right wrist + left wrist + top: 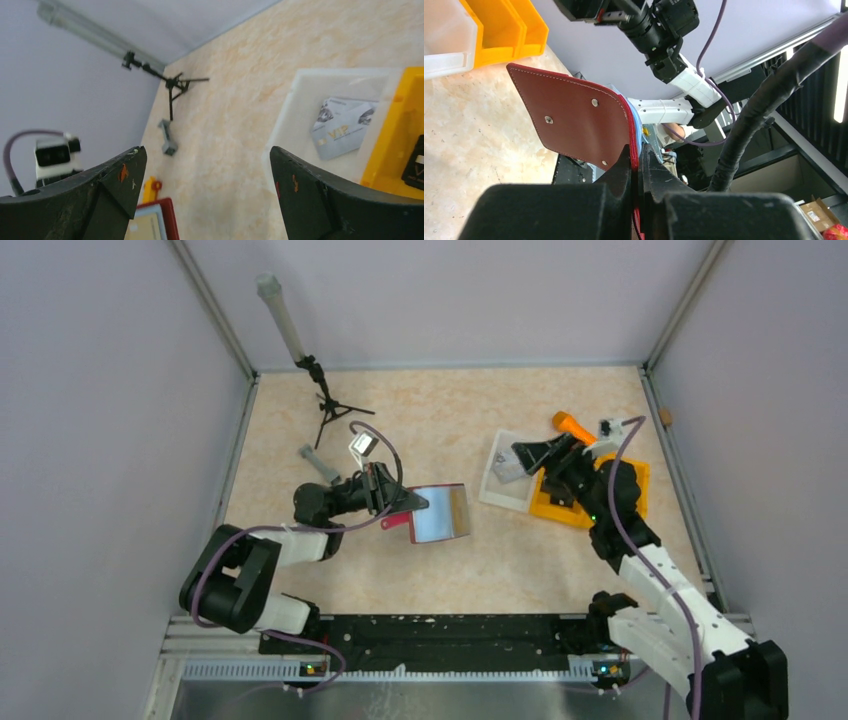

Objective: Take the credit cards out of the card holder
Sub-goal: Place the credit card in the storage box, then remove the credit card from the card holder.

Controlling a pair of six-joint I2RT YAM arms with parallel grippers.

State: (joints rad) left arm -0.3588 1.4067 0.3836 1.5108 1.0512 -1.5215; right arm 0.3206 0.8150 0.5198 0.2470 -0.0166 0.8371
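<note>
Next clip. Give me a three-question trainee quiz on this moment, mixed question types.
1. True or false: the left pincer is shut on the card holder.
2. Fill in: the right pincer stands ___ (open or shut).
3. Pick one: the grey cards lie A) in the white tray, B) in the card holder, C) in the right pincer.
Key: 1 true; 2 open; 3 A.
</note>
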